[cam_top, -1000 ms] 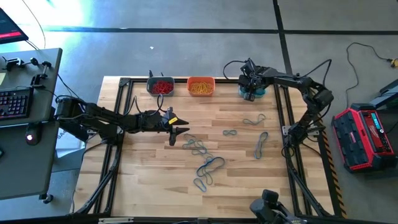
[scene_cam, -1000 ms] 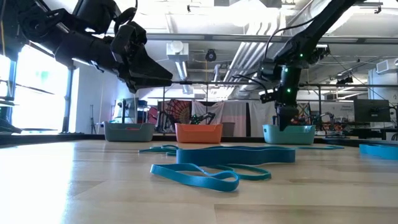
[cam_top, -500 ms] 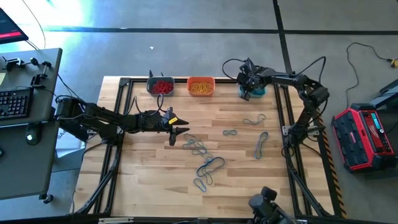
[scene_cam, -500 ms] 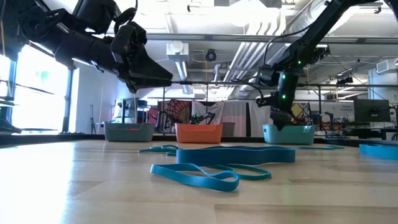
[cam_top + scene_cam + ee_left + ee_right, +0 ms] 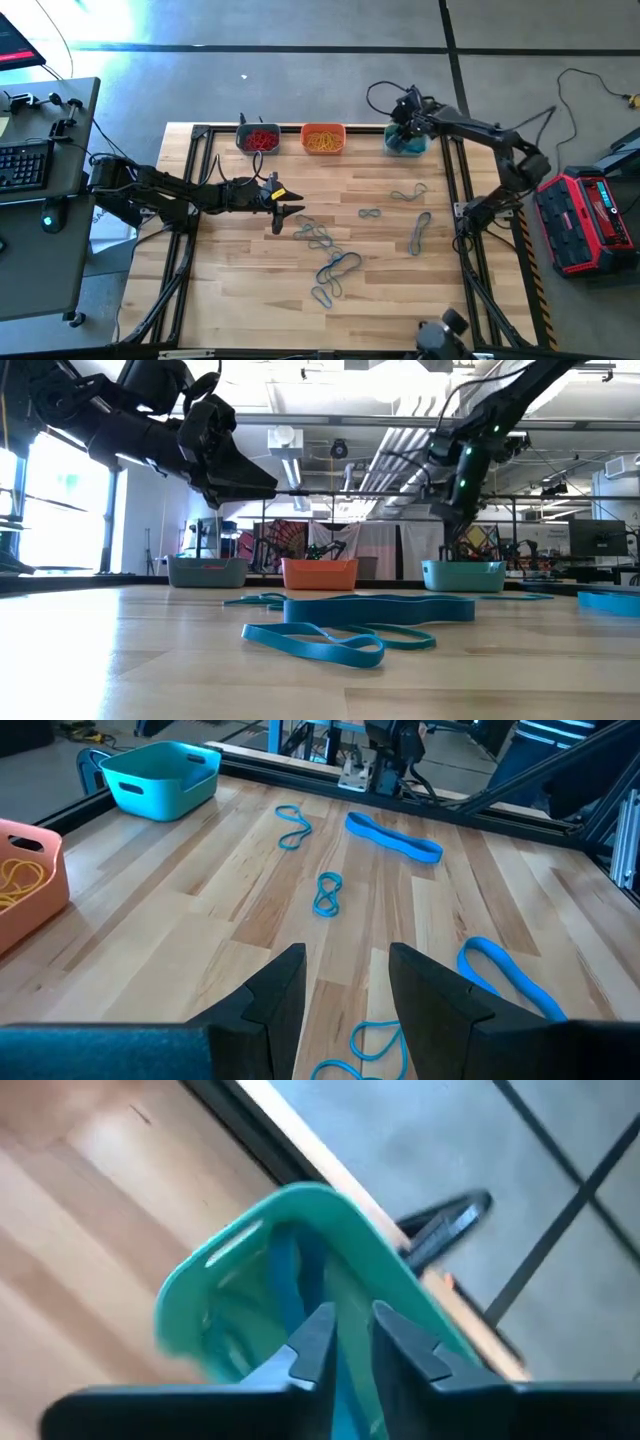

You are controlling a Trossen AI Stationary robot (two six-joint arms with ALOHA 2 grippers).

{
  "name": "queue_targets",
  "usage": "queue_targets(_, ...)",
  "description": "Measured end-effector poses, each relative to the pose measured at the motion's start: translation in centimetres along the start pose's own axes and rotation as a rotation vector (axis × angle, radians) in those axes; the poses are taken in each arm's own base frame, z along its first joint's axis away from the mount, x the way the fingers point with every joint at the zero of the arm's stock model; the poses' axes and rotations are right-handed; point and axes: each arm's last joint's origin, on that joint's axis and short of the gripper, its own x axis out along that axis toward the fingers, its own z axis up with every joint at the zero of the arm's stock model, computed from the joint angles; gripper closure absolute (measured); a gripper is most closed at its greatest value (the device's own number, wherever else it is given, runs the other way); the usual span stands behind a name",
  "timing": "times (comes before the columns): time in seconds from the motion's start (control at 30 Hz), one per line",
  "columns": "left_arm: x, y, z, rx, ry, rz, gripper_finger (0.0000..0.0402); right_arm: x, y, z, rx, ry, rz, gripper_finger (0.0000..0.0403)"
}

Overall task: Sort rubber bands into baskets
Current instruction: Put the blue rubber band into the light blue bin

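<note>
Right pincer (image 5: 406, 112), fingers slightly parted and empty, has lifted off the teal basket (image 5: 408, 146), its blue band (image 5: 288, 1280) delivered; left pincer (image 5: 290, 211) waits released mid-bench.

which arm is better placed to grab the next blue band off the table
Left. The left gripper hovers open right beside the pile of blue rubber bands mid-table. The right gripper is up over the teal basket at the far edge.

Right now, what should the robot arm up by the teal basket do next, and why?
Probably swing back toward the nearest blue rubber band. The right gripper hangs above the teal basket with its fingers slightly apart and nothing between them, while blue bands lie loose on the table.
</note>
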Motion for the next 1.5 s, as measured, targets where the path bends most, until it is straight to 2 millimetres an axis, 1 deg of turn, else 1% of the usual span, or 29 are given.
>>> queue_targets(0.07,0.0,0.0,0.0,0.0,0.002,0.001,0.0264,-1.4,0.1,-0.4,0.051,0.014,0.01,0.0342)
queue_targets(0.17,0.0,0.0,0.0,0.001,0.004,0.001,0.0264,-3.7,0.9,-1.6,0.131,0.079,0.067,0.0333)
queue_targets(0.27,0.0,0.0,0.0,0.022,0.003,0.001,0.0264,-5.9,2.3,-2.7,0.229,0.119,0.129,0.0339)
queue_targets(0.37,0.0,0.0,0.0,0.046,0.003,0.0,0.0264,-7.2,4.2,-4.2,0.3,0.136,0.164,0.0355)
queue_targets(0.47,0.0,0.0,0.0,0.059,0.003,0.0,0.0264,-7.9,6.2,-6.0,0.34,0.132,0.194,0.0376)
queue_targets(0.57,0.0,0.0,0.0,0.074,0.004,0.001,0.0264,-8.2,8.2,-8.1,0.364,0.137,0.225,0.0397)
queue_targets(0.73,0.0,0.0,-0.1,0.089,0.008,0.001,0.0264,-8.5,11.0,-11.7,0.394,0.161,0.279,0.0397)
queue_targets(0.87,0.0,0.0,0.0,0.104,0.004,0.001,0.0264,-8.2,12.3,-13.7,0.379,0.202,0.293,0.04)
queue_targets(0.97,0.0,0.0,0.0,0.114,0.003,0.0,0.0264,-8.0,12.7,-14.2,0.367,0.245,0.323,0.04)
queue_targets(1.07,0.0,0.0,0.0,0.123,0.003,0.001,0.0264,-8.3,13.1,-14.7,0.288,0.293,0.358,0.0399)
queue_targets(1.2,0.0,0.0,0.0,0.151,0.005,0.001,0.0264,-9.9,14.4,-14.9,0.094,0.269,0.402,0.0378)
queue_targets(1.33,0.0,0.0,-0.1,0.167,0.008,0.001,0.0264,-11.6,15.8,-15.3,-0.109,0.23,0.458,0.033)
queue_targets(1.5,0.0,0.0,-0.1,0.168,0.008,0.001,0.0264,-12.7,16.8,-17.0,-0.393,0.223,0.455,0.0268)
